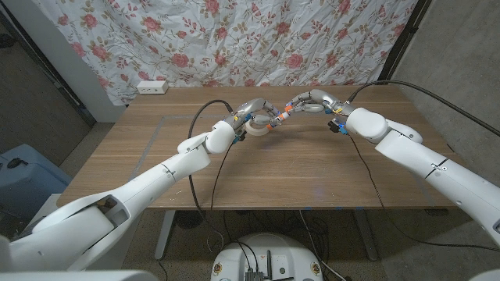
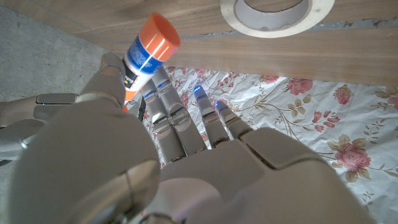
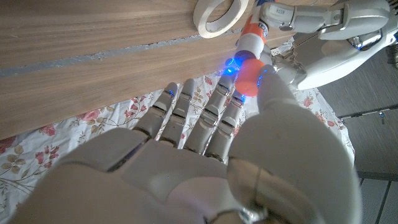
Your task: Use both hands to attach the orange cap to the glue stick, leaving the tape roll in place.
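Head view: both hands meet above the far middle of the wooden table (image 1: pixel 312 172), at the glue stick (image 1: pixel 278 119).
The left hand (image 1: pixel 251 112) grasps the glue stick body; the right hand (image 1: pixel 306 102) pinches the orange cap (image 3: pixel 249 76) on the stick's end. The stick's long axis slants between the hands, cap end toward the right hand. The tape roll (image 1: pixel 258 127) lies flat just under the left hand, well inside the far edge. Wide bare tabletop lies on the near side and at both ends.
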`<state>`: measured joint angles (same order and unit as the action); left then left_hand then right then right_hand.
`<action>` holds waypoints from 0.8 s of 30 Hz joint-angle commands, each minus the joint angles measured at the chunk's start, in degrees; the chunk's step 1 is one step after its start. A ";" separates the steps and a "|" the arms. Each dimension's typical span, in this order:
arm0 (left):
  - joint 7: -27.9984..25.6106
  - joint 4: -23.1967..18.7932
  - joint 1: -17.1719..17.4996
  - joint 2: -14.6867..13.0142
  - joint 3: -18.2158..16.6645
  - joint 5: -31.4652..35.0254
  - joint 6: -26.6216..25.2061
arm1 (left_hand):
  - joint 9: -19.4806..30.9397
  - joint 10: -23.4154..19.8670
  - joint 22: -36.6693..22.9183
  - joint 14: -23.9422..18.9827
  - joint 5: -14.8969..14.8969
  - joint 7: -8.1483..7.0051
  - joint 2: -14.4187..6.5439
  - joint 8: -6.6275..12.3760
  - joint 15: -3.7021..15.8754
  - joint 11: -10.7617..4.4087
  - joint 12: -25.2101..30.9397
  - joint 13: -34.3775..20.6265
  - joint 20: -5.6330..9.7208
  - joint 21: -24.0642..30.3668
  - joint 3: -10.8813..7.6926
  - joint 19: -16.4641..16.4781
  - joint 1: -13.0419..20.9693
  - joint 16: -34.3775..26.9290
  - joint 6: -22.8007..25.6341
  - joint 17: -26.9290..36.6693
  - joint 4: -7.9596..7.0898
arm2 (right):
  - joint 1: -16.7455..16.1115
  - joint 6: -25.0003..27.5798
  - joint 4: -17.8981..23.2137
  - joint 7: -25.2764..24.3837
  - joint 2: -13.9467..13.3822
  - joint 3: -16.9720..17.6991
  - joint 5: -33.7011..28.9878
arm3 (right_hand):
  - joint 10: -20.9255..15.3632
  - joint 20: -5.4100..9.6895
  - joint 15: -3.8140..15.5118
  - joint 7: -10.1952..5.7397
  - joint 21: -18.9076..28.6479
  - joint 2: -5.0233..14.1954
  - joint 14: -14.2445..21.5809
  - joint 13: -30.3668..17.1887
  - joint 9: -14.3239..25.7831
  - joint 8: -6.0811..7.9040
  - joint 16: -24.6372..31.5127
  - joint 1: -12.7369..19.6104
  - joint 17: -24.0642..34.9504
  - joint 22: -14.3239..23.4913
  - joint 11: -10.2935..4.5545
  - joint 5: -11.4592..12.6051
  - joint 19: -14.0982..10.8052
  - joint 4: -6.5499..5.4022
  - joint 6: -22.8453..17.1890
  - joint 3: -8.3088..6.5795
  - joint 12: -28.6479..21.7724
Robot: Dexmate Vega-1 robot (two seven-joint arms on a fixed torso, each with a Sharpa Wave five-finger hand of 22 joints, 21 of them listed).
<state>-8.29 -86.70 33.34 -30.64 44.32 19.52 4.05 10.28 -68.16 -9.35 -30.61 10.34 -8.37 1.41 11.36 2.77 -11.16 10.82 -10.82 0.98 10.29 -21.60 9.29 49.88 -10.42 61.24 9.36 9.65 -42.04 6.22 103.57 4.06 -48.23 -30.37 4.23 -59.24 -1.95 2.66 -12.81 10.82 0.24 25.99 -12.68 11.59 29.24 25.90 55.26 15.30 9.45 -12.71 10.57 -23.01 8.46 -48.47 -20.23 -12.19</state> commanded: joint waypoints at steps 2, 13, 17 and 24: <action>-0.21 -1.15 0.81 -0.51 -0.39 0.23 -0.75 | 0.60 -1.48 -0.17 0.32 0.29 -0.01 -1.38 0.48 6.30 -1.62 0.19 -0.20 0.05 0.28 -0.27 0.25 0.69 0.07 7.04 0.12 -0.28 | -0.03 0.20 -0.04 0.19 -0.52 0.27 0.06 | 0.19 -0.43 7.02 -0.02 -0.03 0.53 -0.20 -0.17 0.22 -0.14 0.27 0.09 0.30 0.17 0.10 -0.14 -0.14 0.09 0.20 0.33 0.02; -0.30 -2.14 1.47 -1.00 -0.69 0.37 -1.22 | 0.61 -1.49 -0.17 0.33 0.31 0.04 -1.41 0.44 6.33 -1.62 0.19 -0.20 0.05 0.27 -0.30 0.23 0.78 0.07 6.94 0.12 -0.23 | -0.93 1.18 1.48 0.33 -1.80 0.96 0.44 | 0.27 -0.47 6.97 -0.02 -0.01 0.61 -0.28 -0.25 0.20 -0.24 0.30 0.10 0.29 0.17 0.10 -0.18 -0.16 0.14 0.16 0.50 0.04; -0.33 -2.34 1.60 -1.10 -0.79 0.40 -1.26 | 0.61 -1.48 -0.17 0.33 0.32 -0.04 -1.43 0.47 6.33 -1.62 0.19 -0.20 0.08 0.27 -0.31 0.24 0.80 0.07 7.00 0.12 -0.21 | -0.94 1.06 1.63 0.87 -2.04 0.87 0.60 | 0.26 -0.47 6.96 -0.02 -0.01 0.63 -0.29 -0.29 0.19 -0.27 0.31 0.10 0.30 0.17 0.09 -0.18 -0.16 0.16 0.16 0.54 0.03; -0.47 -2.68 1.86 -1.25 -0.87 0.53 -1.21 | 0.61 -1.46 -0.17 0.32 0.32 0.00 -1.44 0.47 6.32 -1.63 0.18 -0.20 0.11 0.27 -0.32 0.24 0.84 0.07 7.01 0.12 -0.19 | -1.11 1.08 2.06 1.08 -1.98 0.59 0.56 | 0.39 -0.49 6.95 -0.02 -0.01 0.68 -0.48 -0.29 0.18 -0.34 0.27 0.14 0.29 0.17 0.09 -0.19 -0.14 0.21 0.12 0.66 0.12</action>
<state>-8.56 -88.74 34.74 -31.59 43.64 19.84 2.97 10.28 -68.16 -9.35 -30.61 10.41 -8.29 1.33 11.36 2.77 -11.16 10.79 -10.77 1.03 10.29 -21.60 9.34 49.80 -10.42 61.33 9.36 9.65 -42.80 7.06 104.87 4.67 -49.86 -29.66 4.65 -59.04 -1.95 2.66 -12.80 10.82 0.23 26.00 -12.81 11.61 29.10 25.90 55.27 15.30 9.45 -12.49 10.57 -23.01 8.46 -48.47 -19.75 -12.19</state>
